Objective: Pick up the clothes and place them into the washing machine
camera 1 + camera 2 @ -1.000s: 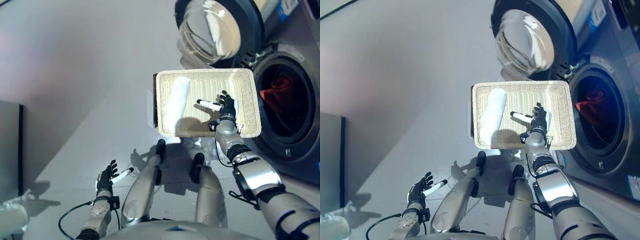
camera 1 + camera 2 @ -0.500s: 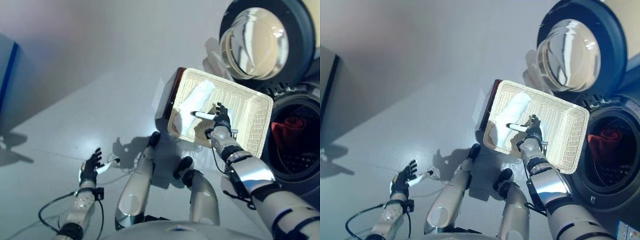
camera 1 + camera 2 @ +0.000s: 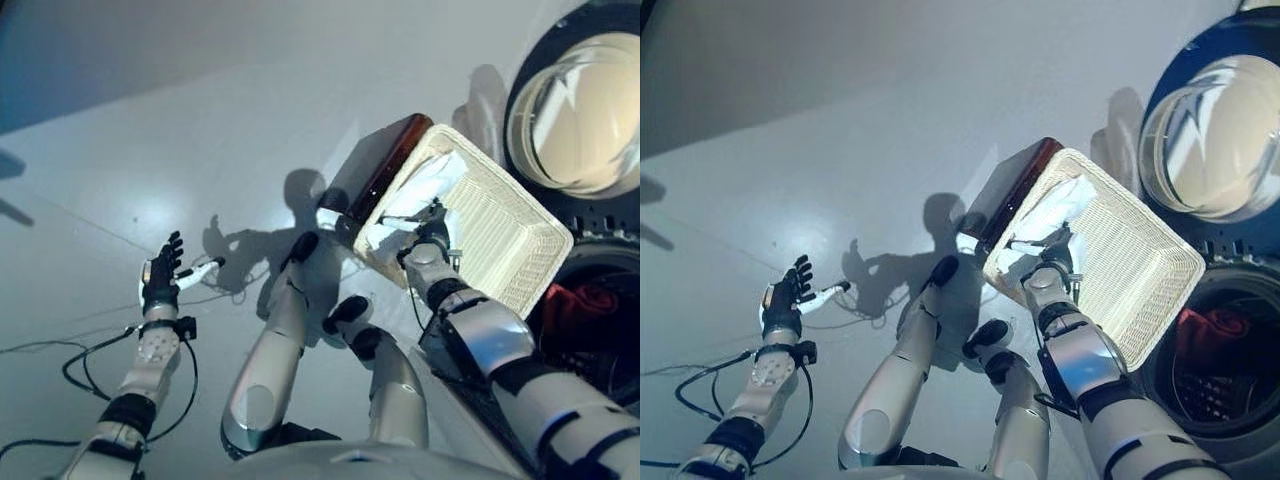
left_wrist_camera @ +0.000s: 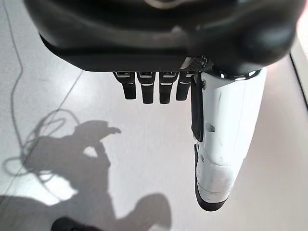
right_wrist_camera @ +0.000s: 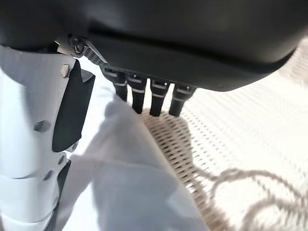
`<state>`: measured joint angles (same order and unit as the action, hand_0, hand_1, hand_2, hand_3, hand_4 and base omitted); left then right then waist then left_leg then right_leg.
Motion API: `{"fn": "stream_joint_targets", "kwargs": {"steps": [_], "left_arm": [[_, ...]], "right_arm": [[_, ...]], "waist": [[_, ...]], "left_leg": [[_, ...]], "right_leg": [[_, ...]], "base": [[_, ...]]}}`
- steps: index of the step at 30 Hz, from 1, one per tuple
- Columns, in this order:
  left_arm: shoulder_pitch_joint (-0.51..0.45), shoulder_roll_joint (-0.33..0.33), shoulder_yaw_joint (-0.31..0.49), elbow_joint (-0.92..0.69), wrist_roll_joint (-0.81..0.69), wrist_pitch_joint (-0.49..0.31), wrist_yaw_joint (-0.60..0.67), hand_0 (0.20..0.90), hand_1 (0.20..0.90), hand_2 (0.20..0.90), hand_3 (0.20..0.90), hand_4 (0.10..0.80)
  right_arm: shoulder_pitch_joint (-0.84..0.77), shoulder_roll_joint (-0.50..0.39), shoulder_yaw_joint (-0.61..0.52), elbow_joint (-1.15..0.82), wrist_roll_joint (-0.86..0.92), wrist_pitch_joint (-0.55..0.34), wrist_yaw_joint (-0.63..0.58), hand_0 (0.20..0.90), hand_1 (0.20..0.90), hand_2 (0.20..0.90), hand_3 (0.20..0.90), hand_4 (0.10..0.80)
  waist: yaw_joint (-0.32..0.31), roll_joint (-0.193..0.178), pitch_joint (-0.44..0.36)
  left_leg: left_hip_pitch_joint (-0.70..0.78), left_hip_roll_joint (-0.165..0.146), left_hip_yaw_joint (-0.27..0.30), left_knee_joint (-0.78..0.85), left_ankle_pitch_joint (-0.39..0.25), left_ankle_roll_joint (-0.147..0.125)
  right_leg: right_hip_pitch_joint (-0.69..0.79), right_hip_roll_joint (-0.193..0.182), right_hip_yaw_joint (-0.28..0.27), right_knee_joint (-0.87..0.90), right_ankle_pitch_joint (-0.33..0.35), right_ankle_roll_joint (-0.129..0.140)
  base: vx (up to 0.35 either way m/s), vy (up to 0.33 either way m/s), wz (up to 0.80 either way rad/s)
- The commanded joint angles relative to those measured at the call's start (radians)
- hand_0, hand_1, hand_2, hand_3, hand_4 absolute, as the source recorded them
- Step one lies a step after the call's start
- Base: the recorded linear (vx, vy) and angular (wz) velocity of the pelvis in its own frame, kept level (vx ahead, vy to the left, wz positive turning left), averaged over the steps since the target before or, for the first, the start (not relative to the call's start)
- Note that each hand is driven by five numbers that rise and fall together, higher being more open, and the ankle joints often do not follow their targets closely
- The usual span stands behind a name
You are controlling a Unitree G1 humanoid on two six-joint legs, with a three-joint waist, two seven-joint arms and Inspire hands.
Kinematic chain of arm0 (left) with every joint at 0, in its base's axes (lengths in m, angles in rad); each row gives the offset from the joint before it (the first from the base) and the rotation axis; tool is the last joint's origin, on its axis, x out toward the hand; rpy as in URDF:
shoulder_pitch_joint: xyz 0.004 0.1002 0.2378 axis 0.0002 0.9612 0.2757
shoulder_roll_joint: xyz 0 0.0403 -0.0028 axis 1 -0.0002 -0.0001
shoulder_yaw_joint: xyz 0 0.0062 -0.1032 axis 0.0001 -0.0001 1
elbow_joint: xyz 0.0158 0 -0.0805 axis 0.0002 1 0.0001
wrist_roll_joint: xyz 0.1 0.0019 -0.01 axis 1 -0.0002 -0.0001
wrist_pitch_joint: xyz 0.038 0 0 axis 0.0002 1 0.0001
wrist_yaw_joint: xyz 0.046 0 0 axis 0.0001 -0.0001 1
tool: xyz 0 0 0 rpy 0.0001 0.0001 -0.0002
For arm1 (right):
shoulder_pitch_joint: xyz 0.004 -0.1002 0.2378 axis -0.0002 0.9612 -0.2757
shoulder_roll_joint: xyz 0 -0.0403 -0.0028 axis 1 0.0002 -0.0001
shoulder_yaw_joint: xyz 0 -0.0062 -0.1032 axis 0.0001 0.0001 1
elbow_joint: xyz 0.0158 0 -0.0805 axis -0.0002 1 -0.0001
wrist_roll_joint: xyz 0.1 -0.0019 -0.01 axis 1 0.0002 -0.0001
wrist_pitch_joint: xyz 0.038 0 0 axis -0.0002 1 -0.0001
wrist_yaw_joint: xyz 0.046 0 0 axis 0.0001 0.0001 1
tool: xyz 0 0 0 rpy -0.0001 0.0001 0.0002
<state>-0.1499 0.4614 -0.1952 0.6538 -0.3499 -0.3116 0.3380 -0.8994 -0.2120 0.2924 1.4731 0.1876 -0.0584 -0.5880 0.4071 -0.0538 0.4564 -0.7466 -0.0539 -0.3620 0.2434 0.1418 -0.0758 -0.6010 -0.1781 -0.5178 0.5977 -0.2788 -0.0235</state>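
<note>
Left hand (image 3: 158,285): I see it over bare floor (image 3: 200,130), fingers spread, holding nothing. White cloth (image 3: 1048,213): lying in the wicker basket (image 3: 1130,270) along its near-left side. Right hand (image 3: 432,232): inside the basket, fingers straight, just over the cloth, not clamped on it. Washing machine (image 3: 1215,370): far right, door (image 3: 585,110) swung open, red garment (image 3: 590,300) in the drum

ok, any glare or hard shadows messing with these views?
Left eye view: bright glare patch on the grey floor, reflections on the round glass washer door. Left wrist view: sharp shadow of the open left hand. Right wrist view: shadow across the cream woven basket.
</note>
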Motion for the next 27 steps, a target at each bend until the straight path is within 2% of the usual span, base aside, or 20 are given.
{"fn": "stream_joint_targets", "kwargs": {"steps": [1,2,4,5,9,10,12,13,16,24,27], "left_arm": [[-0.024,0.072,0.052,-0.052,0.033,-0.048,0.068,0.900,0.900,0.900,0.900,0.800],[-0.030,0.069,0.044,-0.054,0.040,-0.046,0.068,0.900,0.900,0.900,0.900,0.800],[-0.030,0.062,0.036,-0.054,0.045,-0.042,0.066,0.900,0.900,0.900,0.900,0.800],[-0.018,0.051,0.028,-0.047,0.058,-0.039,0.060,0.900,0.900,0.900,0.900,0.800],[0.008,0.032,0.006,-0.051,0.078,-0.030,0.044,0.900,0.900,0.900,0.900,0.800],[0.028,0.027,-0.004,-0.051,0.095,-0.026,0.032,0.900,0.900,0.900,0.900,0.800],[0.049,0.025,-0.001,-0.039,0.111,-0.023,0.019,0.900,0.900,0.900,0.900,0.800],[0.050,0.024,-0.002,-0.039,0.111,-0.023,0.019,0.900,0.900,0.900,0.900,0.800],[0.072,0.023,0.004,-0.054,0.125,-0.024,0.009,0.900,0.900,0.900,0.900,0.800],[0.132,0.040,0.020,-0.074,0.142,-0.022,-0.033,0.900,0.900,0.900,0.900,0.800],[0.152,0.035,0.027,-0.081,0.148,-0.020,-0.039,0.900,0.900,0.900,0.900,0.800]], "right_arm": [[0.017,0.093,0.057,-0.020,-0.191,0.062,0.041,0.771,0.771,0.771,0.771,0.708],[0.023,0.101,0.058,-0.017,-0.205,0.072,0.049,0.532,0.532,0.532,0.532,0.537],[0.027,0.100,0.052,-0.013,-0.209,0.080,0.054,0.466,0.466,0.466,0.466,0.490],[0.044,0.095,0.055,0.001,-0.242,0.097,0.060,0.458,0.458,0.458,0.458,0.484],[0.086,0.087,0.049,0.003,-0.273,0.108,0.067,0.485,0.485,0.485,0.485,0.504],[0.104,0.056,0.031,0.017,-0.281,0.119,0.069,0.475,0.475,0.475,0.475,0.496],[0.143,0.010,0.006,0.024,-0.289,0.126,0.071,0.222,0.222,0.222,0.222,0.316],[0.145,0.009,0.006,0.023,-0.289,0.127,0.071,0.200,0.200,0.200,0.200,0.300],[0.183,-0.038,-0.021,0.035,-0.288,0.133,0.065,0.200,0.200,0.200,0.200,0.300],[0.266,-0.227,-0.106,0.074,-0.264,0.144,0.068,0.200,0.200,0.200,0.200,0.300],[0.306,-0.250,-0.135,0.070,-0.250,0.133,0.058,0.200,0.200,0.200,0.200,0.300]], "waist": [[0.089,0.022,0.054],[0.095,0.030,0.059],[0.099,0.038,0.061],[0.109,0.051,0.062],[0.115,0.064,0.062],[0.118,0.076,0.059],[0.115,0.091,0.053],[0.115,0.092,0.053],[0.109,0.100,0.041],[0.073,0.101,-0.012],[0.050,0.101,-0.024]], "left_leg": [[-0.035,-0.101,0.035,0.065,-0.069,0.015],[-0.042,-0.107,0.029,0.066,-0.066,0.016],[-0.046,-0.113,0.023,0.064,-0.063,0.018],[-0.050,-0.119,0.016,0.059,-0.058,0.022],[-0.042,-0.128,0.014,0.054,-0.059,0.029],[-0.040,-0.135,0.011,0.055,-0.060,0.034],[-0.028,-0.139,0.013,0.053,-0.063,0.040],[-0.027,-0.139,0.013,0.053,-0.063,0.040],[-0.012,-0.139,0.019,0.049,-0.065,0.045],[0.044,-0.131,0.055,0.044,-0.083,0.052],[0.061,-0.124,0.071,0.038,-0.085,0.053]], "right_leg": [[0.024,-0.034,0.026,-0.063,0.069,0.074],[0.022,-0.041,0.018,-0.055,0.066,0.075],[0.020,-0.046,0.011,-0.046,0.061,0.076],[0.015,-0.053,0.006,-0.038,0.056,0.078],[0.020,-0.062,0.005,-0.043,0.057,0.080],[0.025,-0.070,0.003,-0.042,0.058,0.082],[0.030,-0.079,0.011,-0.043,0.065,0.086],[0.030,-0.079,0.011,-0.044,0.065,0.086],[0.041,-0.086,0.025,-0.048,0.074,0.091],[0.091,-0.098,0.068,-0.091,0.103,0.103],[0.108,-0.097,0.083,-0.117,0.117,0.106]], "base": [[0.043,-0.019,0.26],[0.046,-0.010,0.33],[0.032,0.018,0.33],[0.020,0.059,0.21],[0.009,0.049,0.07],[0.008,0.062,0.05],[0.002,0.078,0.09],[0.000,0.065,0.08],[0.005,0.059,0.01],[0.011,0.027,-0.04],[0.007,0.020,-0.19]]}}
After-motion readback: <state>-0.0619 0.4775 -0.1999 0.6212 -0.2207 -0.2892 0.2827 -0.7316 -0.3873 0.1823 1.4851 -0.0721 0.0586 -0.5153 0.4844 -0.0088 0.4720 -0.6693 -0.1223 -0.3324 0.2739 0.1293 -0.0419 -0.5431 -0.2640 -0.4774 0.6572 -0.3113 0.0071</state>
